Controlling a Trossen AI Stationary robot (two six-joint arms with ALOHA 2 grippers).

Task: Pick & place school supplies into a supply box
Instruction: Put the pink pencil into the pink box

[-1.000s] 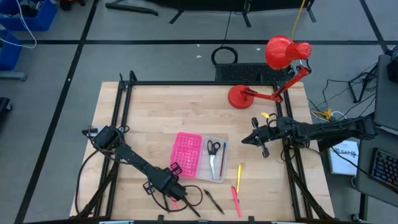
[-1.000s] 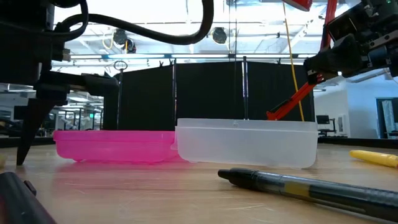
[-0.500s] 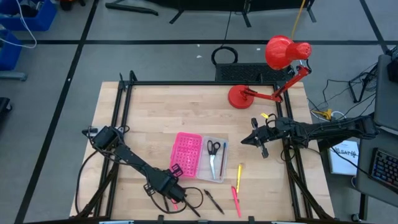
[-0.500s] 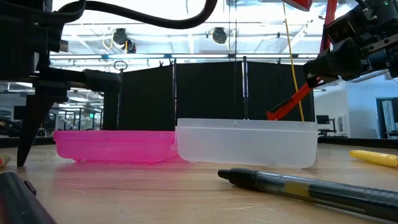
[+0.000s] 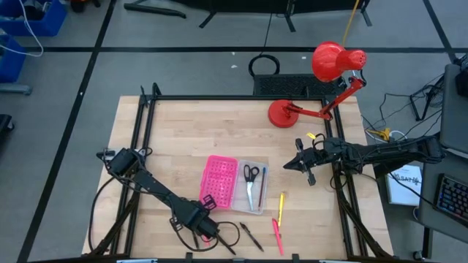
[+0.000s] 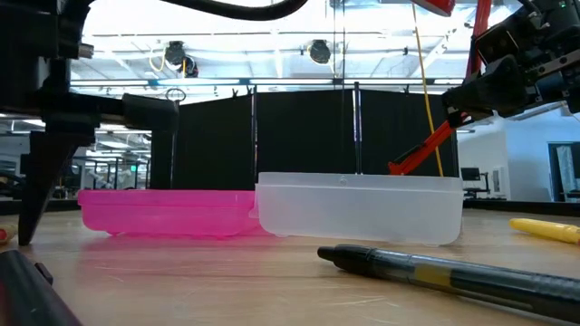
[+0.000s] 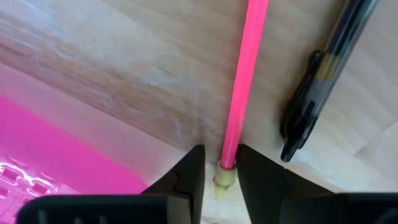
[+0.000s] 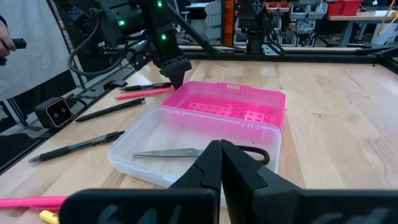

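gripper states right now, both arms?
Left gripper: fingers set either side of the pink pencil on the table; a firm grip cannot be told.
Right gripper: shut, empty, above the table beside the supply box.

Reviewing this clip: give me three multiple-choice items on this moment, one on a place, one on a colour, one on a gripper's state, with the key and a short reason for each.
1. Where are the scissors?
A. Inside the clear half of the box
B. On the bare table beside the lamp
C. Held by the right gripper

2. What colour is the pen between the left gripper's fingers?
A. Blue
B. Pink
C. Green

3. How do the right gripper's fingers stand?
A. Spread wide over the box
B. Shut on a yellow pen
C. Shut, holding nothing

Key: 1 A, the scissors lie in the clear tray of the box. 2 B, the left gripper has its fingers on either side of the end of a pink pen, next to a black pen. 3 C, the right gripper has its fingers together with nothing between them, off to the box's side.
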